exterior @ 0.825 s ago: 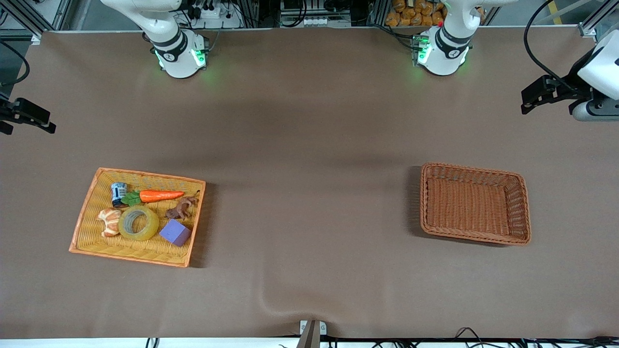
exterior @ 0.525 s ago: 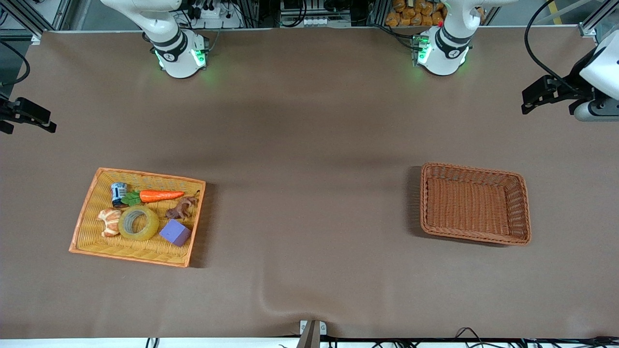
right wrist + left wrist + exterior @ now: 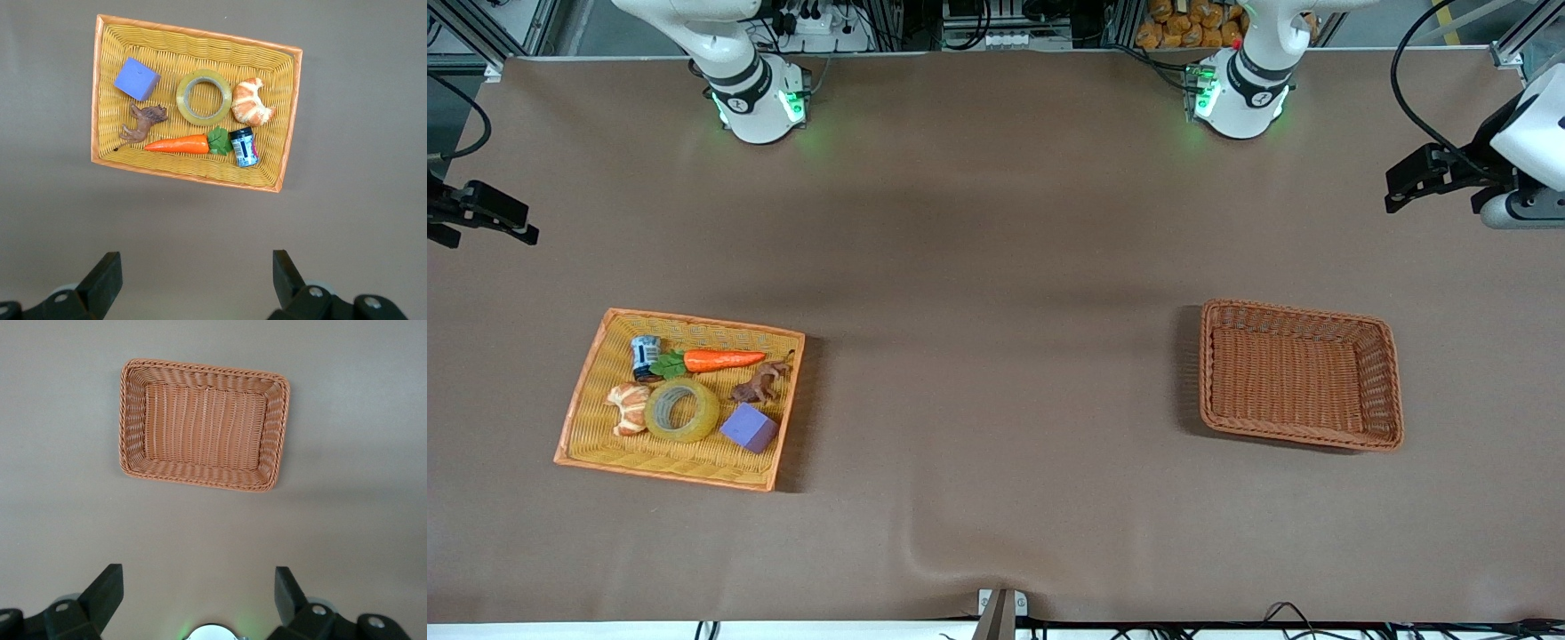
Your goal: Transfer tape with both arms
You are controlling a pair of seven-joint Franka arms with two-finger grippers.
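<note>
- Fingers of both grippers stand spread wide with nothing between them: the right gripper (image 3: 191, 280) hangs high over the tabletop (image 3: 996, 267) with the orange tray (image 3: 100, 87) in its wrist view, and the left gripper (image 3: 197, 597) hangs high over bare tabletop with the brown wicker basket (image 3: 127, 413) in its wrist view.
- In the front view each hand sits out at its own end of the tabletop, well apart from both containers.
- The tape (image 3: 682, 410) lies flat in the orange tray, toward the right arm's end, its hole facing up.
- It has close neighbours: a croissant (image 3: 630, 408) touching or just beside it, a purple cube (image 3: 750, 428) just beside it, a toy horse (image 3: 760, 384) near, and a carrot (image 3: 716, 360) and a small jar (image 3: 645, 356) farther from the front camera.
- Judged from this layout, nothing of the transfer is done yet; the approach to the pick is the step in hand.
- The next move likely calls for the right gripper to come down over the ring, one finger in the core and one outside the wall, turned to avoid the croissant and cube.
- Between tray and basket the tabletop lies open, which leaves room for a handover to the left arm.
- The basket holds nothing, so any spot inside its rim should serve; the tray's raised rim is an edge to lift clear of.
</note>
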